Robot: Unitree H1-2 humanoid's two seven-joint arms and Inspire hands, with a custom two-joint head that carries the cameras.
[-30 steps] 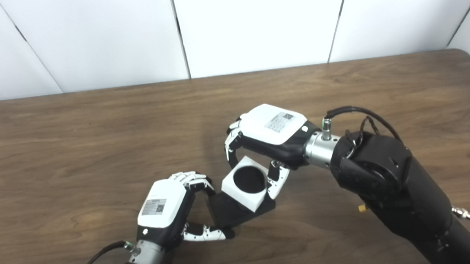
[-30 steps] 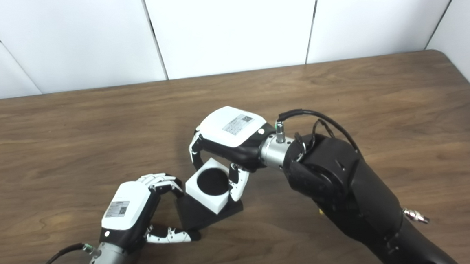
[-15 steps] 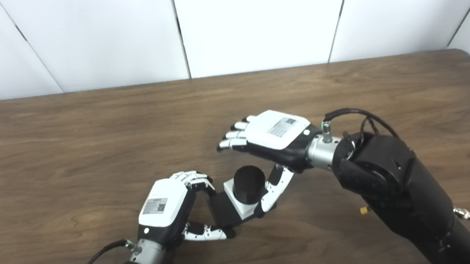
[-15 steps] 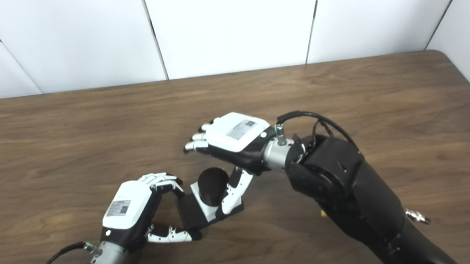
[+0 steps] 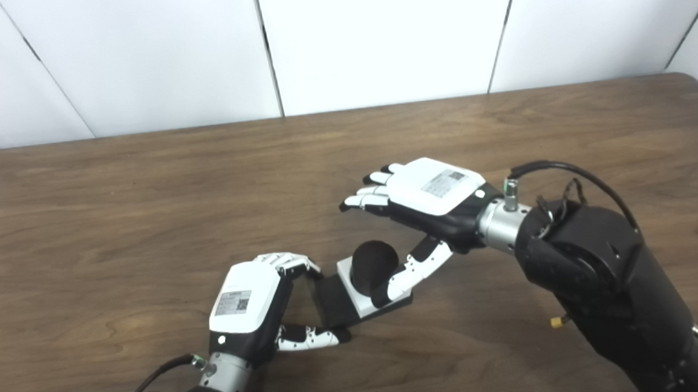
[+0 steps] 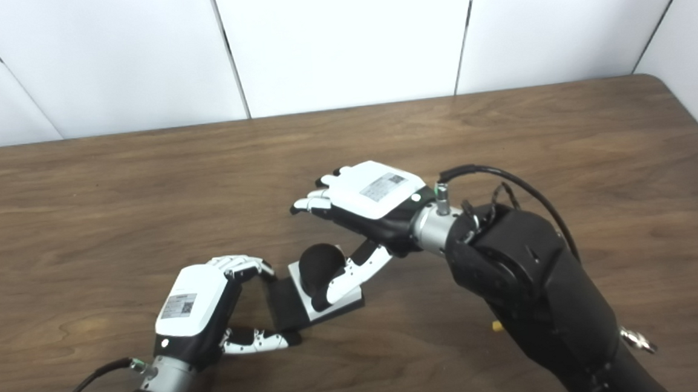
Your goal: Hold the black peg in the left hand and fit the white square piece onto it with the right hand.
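Since a second ago your right hand [image 5: 428, 200] has let go of the white square piece [image 5: 360, 286] and lifted off toward the bench's right edge; its fingers are now spread and it holds nothing, though its thumb [image 5: 411, 271] reaches down just beside the piece. The piece has dropped down around the black peg [image 5: 374, 264], whose round top now stands up through the hole, and rests on the peg's flat black base [image 5: 334, 300].

Your left hand [image 5: 250, 311] is curled around the left edge of that base, fingers [image 5: 289, 263] over its far side and thumb [image 5: 309, 339] along its near side. Whether it truly grips or only steadies the base you cannot tell from here.

The whole assembly sits on the bench [image 5: 114, 222], roughly midway between left and right edges and nearer the front edge. The bench is dark brown wood grain with rounded far corners. Behind it stand plain white wall panels [image 5: 375, 37] with thin dark seams.
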